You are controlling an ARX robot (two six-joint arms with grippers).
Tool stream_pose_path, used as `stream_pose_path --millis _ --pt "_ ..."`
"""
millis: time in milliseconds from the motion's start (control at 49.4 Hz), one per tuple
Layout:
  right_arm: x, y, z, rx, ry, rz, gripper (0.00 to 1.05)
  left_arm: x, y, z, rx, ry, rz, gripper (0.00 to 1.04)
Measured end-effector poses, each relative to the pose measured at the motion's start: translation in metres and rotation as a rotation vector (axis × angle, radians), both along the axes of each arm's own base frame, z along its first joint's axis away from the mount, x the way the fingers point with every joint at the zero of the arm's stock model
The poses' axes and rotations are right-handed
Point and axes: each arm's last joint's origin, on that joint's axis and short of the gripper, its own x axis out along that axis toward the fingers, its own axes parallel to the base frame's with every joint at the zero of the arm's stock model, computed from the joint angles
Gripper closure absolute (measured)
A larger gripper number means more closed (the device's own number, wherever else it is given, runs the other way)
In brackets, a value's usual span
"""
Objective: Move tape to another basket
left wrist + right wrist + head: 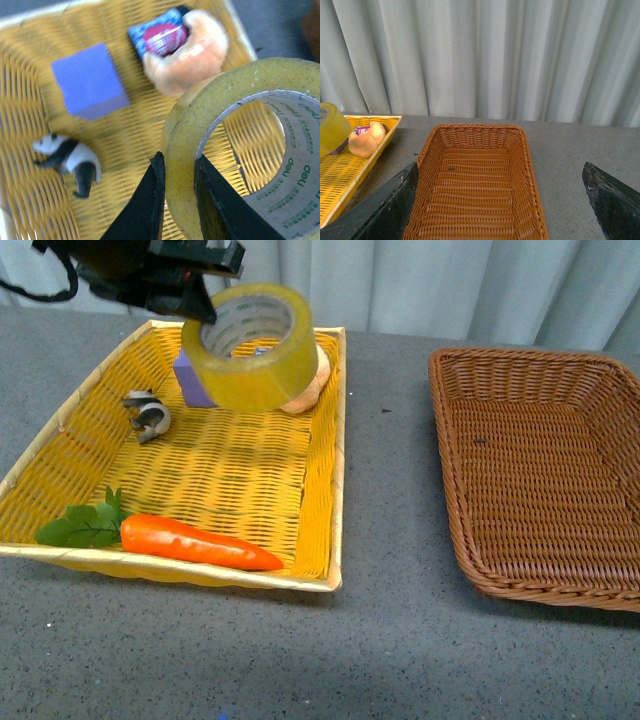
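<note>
Orange carrot (pixel 195 540) with green leaves lies nearest in the bright yellow woven basket (pixel 330 500). Further back, is the wide roll of translucent yellow packing tape (pixel 250 345) lifted off the weave? — Lin

Yes, it hangs above the far end of that basket. The left gripper (pixel 179 167) is clamped on the roll's wall, one finger inside the core and one outside. — Oto

Will it hold? — Lin

I think so. The roll looks stiff and rather light, but its outer film is smooth, so the wall is the good place to take it. The right gripper (pixel 500 167) is spread wide, holding nothing, and it faces the dark brown wicker basket (pixel 455 370), which stands apart from the yellow one. — Oto
</note>
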Motion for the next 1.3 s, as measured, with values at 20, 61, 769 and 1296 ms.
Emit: stream_pose_path --millis 20,61,769,1296 --pt "0.000 0.000 0.000 0.000 0.000 0.000 0.09 0.001 -0.004 0.004 0.013 -0.014 -0.036 0.91" --pt "0.000 0.000 0.000 0.000 0.000 0.000 0.09 0.001 -0.010 0.009 0.027 -0.028 -0.083 0.91" --pt "0.000 0.000 0.000 0.000 0.000 0.000 0.09 0.005 -0.151 0.031 0.209 -0.194 -0.742 0.91" --pt "0.015 -0.002 0.010 -0.160 0.185 0.216 0.09 0.005 -0.149 0.032 0.212 -0.186 -0.759 0.91"
